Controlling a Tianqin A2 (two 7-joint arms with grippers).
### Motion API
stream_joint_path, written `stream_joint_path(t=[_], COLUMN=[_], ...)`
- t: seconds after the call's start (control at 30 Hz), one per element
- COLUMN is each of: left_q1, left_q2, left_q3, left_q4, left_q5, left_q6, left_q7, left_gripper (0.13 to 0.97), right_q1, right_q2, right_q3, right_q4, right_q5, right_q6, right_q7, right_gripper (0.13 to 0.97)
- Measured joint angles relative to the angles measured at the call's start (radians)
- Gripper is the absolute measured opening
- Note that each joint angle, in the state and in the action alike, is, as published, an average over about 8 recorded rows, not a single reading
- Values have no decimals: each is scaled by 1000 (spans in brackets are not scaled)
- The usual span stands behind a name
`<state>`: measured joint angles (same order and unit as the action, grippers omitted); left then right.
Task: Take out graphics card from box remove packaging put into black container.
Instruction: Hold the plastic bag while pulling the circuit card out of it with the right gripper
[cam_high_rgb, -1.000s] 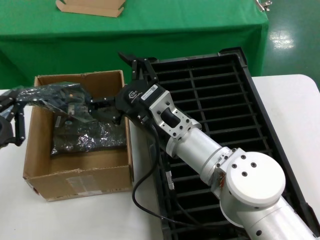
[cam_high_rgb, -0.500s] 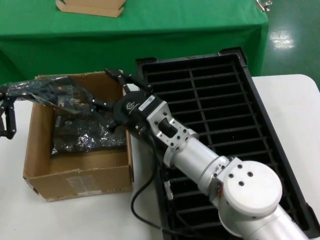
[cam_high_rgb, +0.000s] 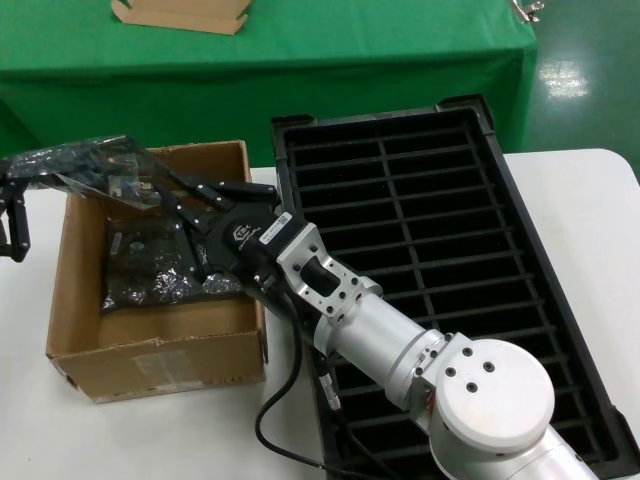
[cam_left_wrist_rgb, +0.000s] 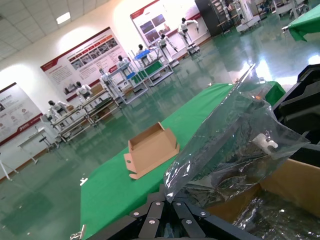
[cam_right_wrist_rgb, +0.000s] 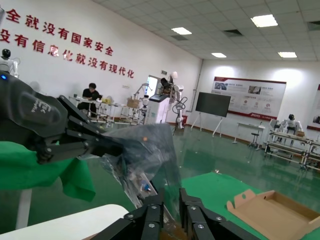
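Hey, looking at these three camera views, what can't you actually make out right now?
- Head view: the graphics card is veiled by the crinkly packaging.
- Head view: the left gripper is cut off by the edge.
- Head view: the right arm hides part of the black container.
- Wrist views: the box floor is out of frame.

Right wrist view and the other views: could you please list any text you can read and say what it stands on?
"全就没有国家安全": red letters on the wall, upper row, its start cut off.
"没有信息化就没有现代化": lower row on the same wall.
White label on the box, arm sticker and posters: too blurred to read.
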<state>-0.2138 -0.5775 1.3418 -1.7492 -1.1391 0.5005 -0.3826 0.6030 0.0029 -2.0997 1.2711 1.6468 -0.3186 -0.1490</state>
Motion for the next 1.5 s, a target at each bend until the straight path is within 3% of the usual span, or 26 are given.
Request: stream_joint_path(t=[0.33, 0.77, 1.33, 1.5], left_q1=[-48, -57, -72, -66], left_q2=[5, -33, -45, -50], left_q3=[43, 114, 133, 129], left_q4=[36, 25, 24, 15], left_q5=[26, -52, -56, -68], left_q6=[9, 5, -5, -10], left_q7=[5, 71, 60, 55], left_gripper=[139, 139, 139, 139], right_q1=[-6, -15, -15, -9], right_q2=[-1, 0, 5, 2], right_q3=[0, -4, 4, 6], right_q4=[-3, -19, -34, -44], right_q5=[9, 5, -17, -15], right_q6=[-9, -23, -56, -60], right_q7=[-11, -23, -18, -25], right_gripper=[156, 135, 154, 205])
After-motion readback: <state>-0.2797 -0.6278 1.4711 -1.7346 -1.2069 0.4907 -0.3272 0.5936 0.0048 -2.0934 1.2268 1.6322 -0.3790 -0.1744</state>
